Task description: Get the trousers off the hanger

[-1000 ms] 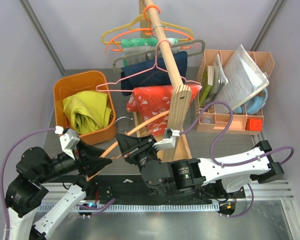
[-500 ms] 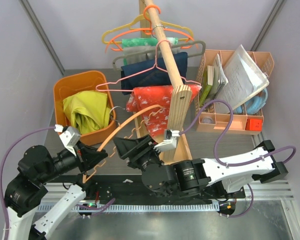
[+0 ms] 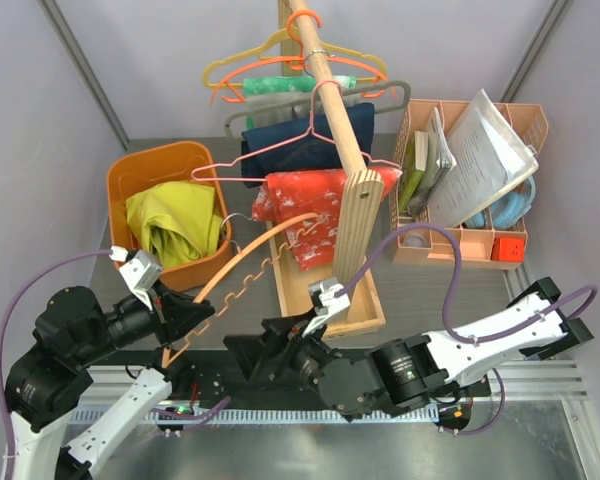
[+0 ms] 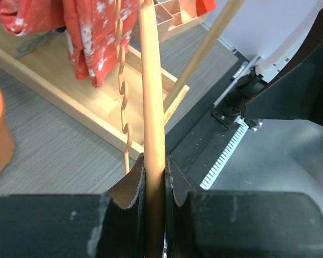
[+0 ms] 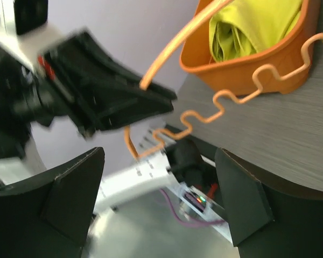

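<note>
1. Peach plastic filled the closed jaws of the left gripper [image 4: 155,183], which was clamped tight on the thick arm of the hanger [image 4: 151,80], on the near side of the orange bin [image 3: 165,165].
2. Black and spread wide, the right gripper [image 5: 159,199] held nothing. It hovered nearer than the bin and to its right, with the hanger's notched bar crossing ahead of it, untouched.
3. From the left gripper the hanger rose slantwise along the bin's right wall, its hook end near that wall. It carried no cloth.
4. Inside the bin lay the trousers [image 3: 170,225], a crumpled yellow-green heap, apart from the hanger. By my reckoning the removal was done, or nearly so.
5. The trousers looked thin, soft and light. They would likely sag and slide rather than keep a shape, so a pinch on a raised fold or a hem would serve best if they needed moving. The hanger looked stiff, smooth and a little springy, so it was best taken on the thick arm, not on the thin notched bar.
6. Beyond the bin and to its right, a red patterned cloth [image 3: 305,205] hung on the wooden rack [image 3: 358,215], no part of the job.
</note>
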Motion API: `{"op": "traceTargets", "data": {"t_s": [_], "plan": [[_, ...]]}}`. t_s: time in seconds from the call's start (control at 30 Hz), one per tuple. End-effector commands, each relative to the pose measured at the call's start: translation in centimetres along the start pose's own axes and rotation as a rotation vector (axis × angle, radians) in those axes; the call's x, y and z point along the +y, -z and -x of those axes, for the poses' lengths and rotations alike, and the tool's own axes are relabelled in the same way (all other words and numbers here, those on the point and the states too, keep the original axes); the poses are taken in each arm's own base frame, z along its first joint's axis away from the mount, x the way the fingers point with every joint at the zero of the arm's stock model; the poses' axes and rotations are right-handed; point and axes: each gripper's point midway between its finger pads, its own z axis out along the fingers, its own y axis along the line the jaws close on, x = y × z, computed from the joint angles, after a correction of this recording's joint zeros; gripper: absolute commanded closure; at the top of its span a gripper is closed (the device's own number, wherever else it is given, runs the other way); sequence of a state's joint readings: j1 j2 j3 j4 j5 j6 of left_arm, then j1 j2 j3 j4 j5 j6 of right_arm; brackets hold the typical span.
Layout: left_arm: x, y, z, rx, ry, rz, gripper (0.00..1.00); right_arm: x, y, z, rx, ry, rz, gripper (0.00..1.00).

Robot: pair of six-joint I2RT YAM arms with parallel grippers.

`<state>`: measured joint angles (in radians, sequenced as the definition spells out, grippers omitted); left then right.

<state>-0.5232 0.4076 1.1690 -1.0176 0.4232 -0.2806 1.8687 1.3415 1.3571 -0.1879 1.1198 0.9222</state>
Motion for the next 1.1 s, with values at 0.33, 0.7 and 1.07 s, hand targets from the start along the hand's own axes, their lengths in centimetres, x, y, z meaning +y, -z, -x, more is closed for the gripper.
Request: {"op": "traceTargets", "data": {"t_s": [0.33,0.7,1.07], "plan": [[-4.2,-0.8,3.7,0.007,-0.223,-0.274,1.00,-4.4,10.0,-0.1,0.190,0.594,0.316,0.13],[-3.6,-3.9,7.4,0.056,-0.335,-0.304,1.00,-12.3,10.5,4.2,0.159,0.453,0.086,0.48],[-3.2,-5.4,10.3,0.032,-0.392,-0.297,1.00,-21.1,9.4,10.7,-0.110,0.237,-0.226,0.99]]}}
